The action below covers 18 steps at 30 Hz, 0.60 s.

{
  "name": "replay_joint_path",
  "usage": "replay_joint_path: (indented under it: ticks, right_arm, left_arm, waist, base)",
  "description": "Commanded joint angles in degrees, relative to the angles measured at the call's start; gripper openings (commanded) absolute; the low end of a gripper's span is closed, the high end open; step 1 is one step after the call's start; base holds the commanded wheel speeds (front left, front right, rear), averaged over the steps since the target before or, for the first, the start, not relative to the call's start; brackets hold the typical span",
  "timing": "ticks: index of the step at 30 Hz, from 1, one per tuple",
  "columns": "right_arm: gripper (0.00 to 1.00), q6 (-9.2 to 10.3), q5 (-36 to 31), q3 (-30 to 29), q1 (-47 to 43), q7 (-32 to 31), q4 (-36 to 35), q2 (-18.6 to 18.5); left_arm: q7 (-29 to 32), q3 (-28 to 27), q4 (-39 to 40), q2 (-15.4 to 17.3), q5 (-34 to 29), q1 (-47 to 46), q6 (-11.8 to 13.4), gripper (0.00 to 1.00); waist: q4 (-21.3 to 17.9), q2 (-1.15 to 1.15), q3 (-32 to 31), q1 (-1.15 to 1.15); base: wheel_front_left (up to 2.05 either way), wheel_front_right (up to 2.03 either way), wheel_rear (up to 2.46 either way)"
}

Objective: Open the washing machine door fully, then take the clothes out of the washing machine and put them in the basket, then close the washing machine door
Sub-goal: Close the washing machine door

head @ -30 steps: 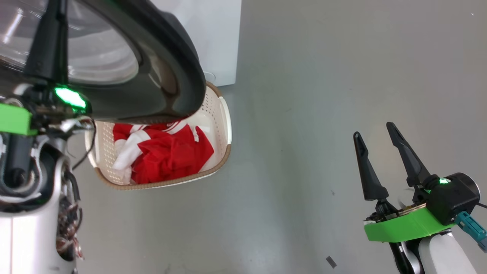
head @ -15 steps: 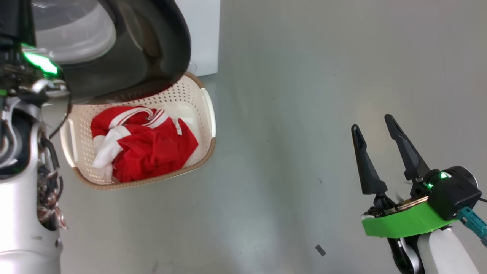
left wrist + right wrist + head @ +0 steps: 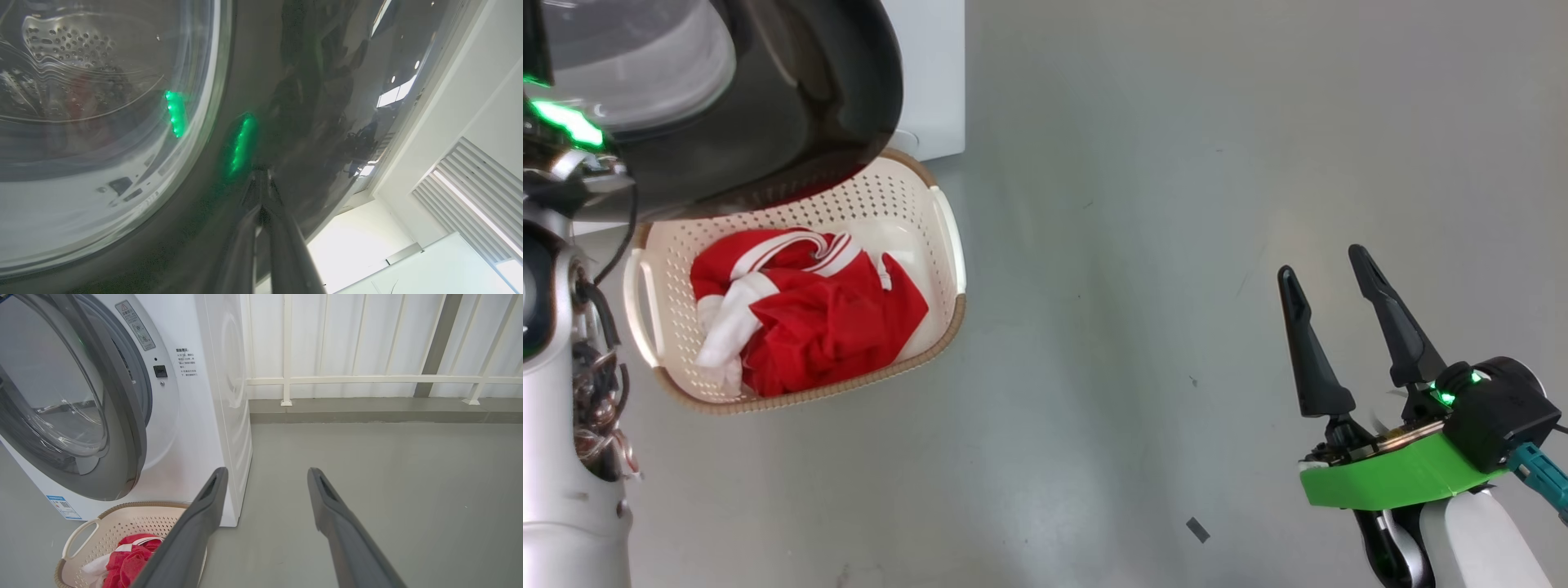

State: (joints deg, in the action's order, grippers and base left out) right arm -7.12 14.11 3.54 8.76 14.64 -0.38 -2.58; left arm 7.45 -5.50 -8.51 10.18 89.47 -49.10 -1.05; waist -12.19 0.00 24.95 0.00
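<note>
Grey floor (image 3: 1143, 245) spreads across your head view. At its left the basket (image 3: 849, 390) stands on that floor, with the clothes (image 3: 833, 327) heaped inside it, red with white bands. The washing machine door (image 3: 833, 106) hangs over the basket's far edge, and its black rim hides part of the basket's rim. Behind it you see a white corner of the washing machine (image 3: 931, 73). Your left arm's pale forearm (image 3: 564, 490) rises along the left edge. At the lower right, your right gripper (image 3: 1321, 263) hovers over bare floor, well apart from the basket. Its two dark fingers are spread with nothing between them.

Your left wrist view looks straight at the door. The left gripper (image 3: 261, 179) has its fingers pressed together, and their tips appear to rest against the glossy black rim, with nothing held. To their left you look through the bulging glass porthole (image 3: 102, 102) at the perforated drum (image 3: 65, 41). A green light (image 3: 175, 112) reflects in both glass and rim.

Your right wrist view shows the door swung partly out from the machine's white front. The basket sits on the floor just below it with the clothes inside. A small blue label (image 3: 61, 506) marks the machine's lower corner, and a white railing (image 3: 367, 379) runs along the back. The right gripper's fingers stand wide apart over the floor.
</note>
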Motion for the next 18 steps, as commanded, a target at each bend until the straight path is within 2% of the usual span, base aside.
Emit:
replay_joint_path:
  ticks: [1,5,6,7,8,10,11,18]
  right_arm:
    - [1.0,-0.36,0.2,1.0,0.7,0.4,-1.4,-0.3]
    - [1.0,-0.36,0.0,0.8,0.8,0.4,-1.2,-0.3]
    - [1.0,-0.36,-0.1,0.7,0.9,0.4,-1.1,-0.3]
    - [1.0,-0.36,-0.1,0.7,0.9,0.4,-1.0,-0.3]
    - [1.0,-0.36,-0.3,0.7,1.0,0.4,-0.9,-0.3]
    - [1.0,-0.36,-0.5,0.6,1.0,0.4,-0.8,-0.3]
    - [1.0,-0.36,-0.7,0.6,1.0,0.4,-0.7,-0.3]
    - [1.0,-0.36,-0.8,0.5,1.3,0.4,0.2,-0.3]
  left_arm:
    - [-0.1,-1.0,1.3,2.4,-0.8,-0.5,-0.7,0.0]
    - [-0.2,0.1,1.3,2.8,-2.8,1.3,-1.5,0.0]
    - [-0.3,0.3,1.5,2.7,-3.1,1.9,-1.8,0.15]
    - [-0.3,0.5,1.6,2.7,-3.3,2.5,-2.1,0.33]
    - [-0.6,0.6,1.8,3.0,-4.0,3.3,-2.4,0.45]
    - [-1.4,0.9,2.0,3.8,-6.0,4.9,-3.0,0.97]
    - [-1.8,1.3,2.2,4.5,-7.5,5.8,-3.4,1.0]
    - [-6.6,3.0,2.9,6.4,-15.7,12.8,-5.0,1.0]
  waist:
    - [0.2,0.0,-0.2,0.0]
    - [1.4,0.0,-1.1,0.0]
    - [1.8,0.0,-1.3,0.0]
    - [2.3,0.0,-1.6,0.0]
    - [2.8,0.0,-2.0,0.0]
    - [3.9,0.0,-2.8,0.0]
    - [4.5,0.0,-3.2,0.0]
    - [9.8,0.0,-6.4,0.0]
  base:
    - [0.0,0.0,0.0]
    - [0.0,0.0,0.0]
    - [0.0,0.0,0.0]
    - [0.0,0.0,0.0]
    - [0.0,0.0,0.0]
    - [0.0,0.0,0.0]
    - [0.0,0.0,0.0]
    - [0.0,0.0,0.0]
